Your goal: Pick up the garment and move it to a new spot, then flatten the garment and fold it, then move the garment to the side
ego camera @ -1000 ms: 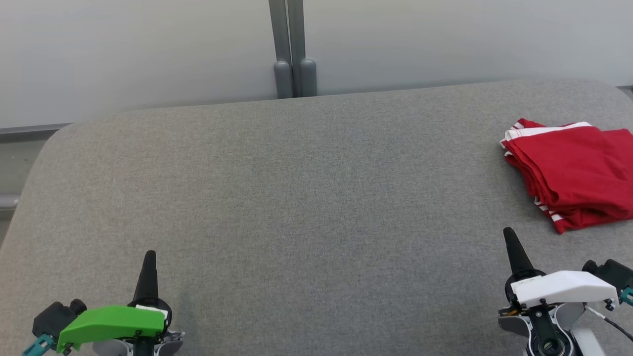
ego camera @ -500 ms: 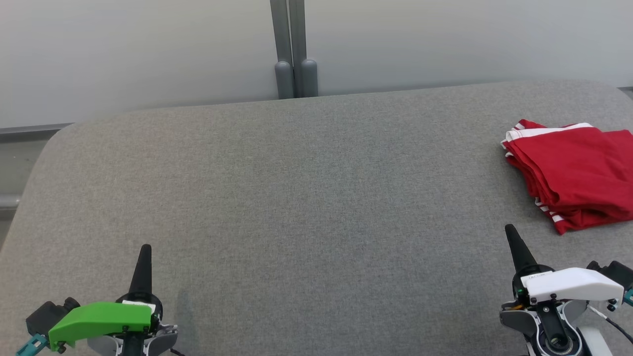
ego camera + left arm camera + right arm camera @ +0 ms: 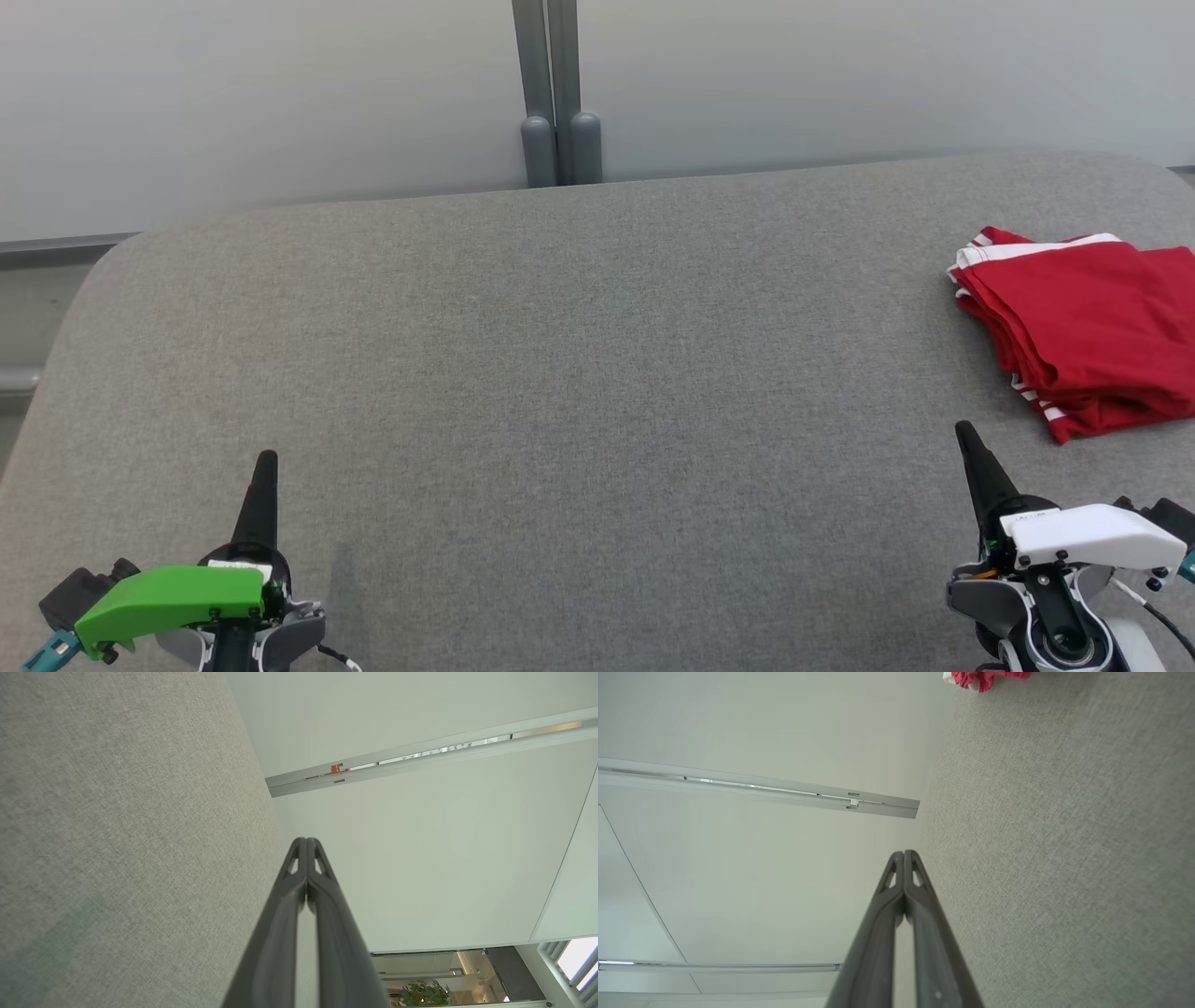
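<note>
Finds garment (image 3: 1083,327), red with white trim, folded in a stack at the right of the table (image 3: 579,373), running off the head view's right edge. Finds left tool (image 3: 265,459) at near left, fingers pressed together, gripping nothing. Finds right tool (image 3: 964,432) at near right, likewise closed and empty, tip near the garment's near corner, not touching. Notes grey post (image 3: 557,140) against wall (image 3: 280,93) beyond the table.

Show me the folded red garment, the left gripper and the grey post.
Folded red fabric garment (image 3: 1088,313), head view, top layer.
Left gripper (image 3: 267,462), head view, tip of shut jaws.
Grey upright post (image 3: 540,149), head view, rounded base.
</note>
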Controlling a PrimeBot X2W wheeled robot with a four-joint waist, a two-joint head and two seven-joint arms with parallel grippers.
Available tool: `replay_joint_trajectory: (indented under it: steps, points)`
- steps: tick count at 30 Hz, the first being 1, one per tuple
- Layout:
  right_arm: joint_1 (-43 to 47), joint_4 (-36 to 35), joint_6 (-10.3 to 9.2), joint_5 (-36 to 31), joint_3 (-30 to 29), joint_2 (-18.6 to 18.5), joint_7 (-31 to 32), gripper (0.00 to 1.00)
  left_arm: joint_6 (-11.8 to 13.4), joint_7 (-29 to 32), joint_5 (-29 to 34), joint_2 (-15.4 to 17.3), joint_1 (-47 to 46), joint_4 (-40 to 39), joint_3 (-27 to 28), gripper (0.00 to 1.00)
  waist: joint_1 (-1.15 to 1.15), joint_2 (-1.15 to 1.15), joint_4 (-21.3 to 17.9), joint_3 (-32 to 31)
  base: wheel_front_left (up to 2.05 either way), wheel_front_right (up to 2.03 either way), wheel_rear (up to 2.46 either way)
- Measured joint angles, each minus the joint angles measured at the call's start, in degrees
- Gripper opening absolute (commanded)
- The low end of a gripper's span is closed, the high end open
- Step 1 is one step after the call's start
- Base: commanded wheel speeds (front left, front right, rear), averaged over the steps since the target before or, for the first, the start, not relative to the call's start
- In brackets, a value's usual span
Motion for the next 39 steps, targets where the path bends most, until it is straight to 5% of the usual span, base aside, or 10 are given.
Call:
replay_joint_trajectory:
  steps: [39]
  points:
    - [-0.9, -0.3, 0.00, 12.8, -1.5, 0.0, 3.5, 0.00, -1.5, 3.4, -11.2, 0.0, -1.8, 0.1, 2.4, 0.00, 0.00, 0.00, 0.3, -0.2, 0.00, 0.00, 0.00]
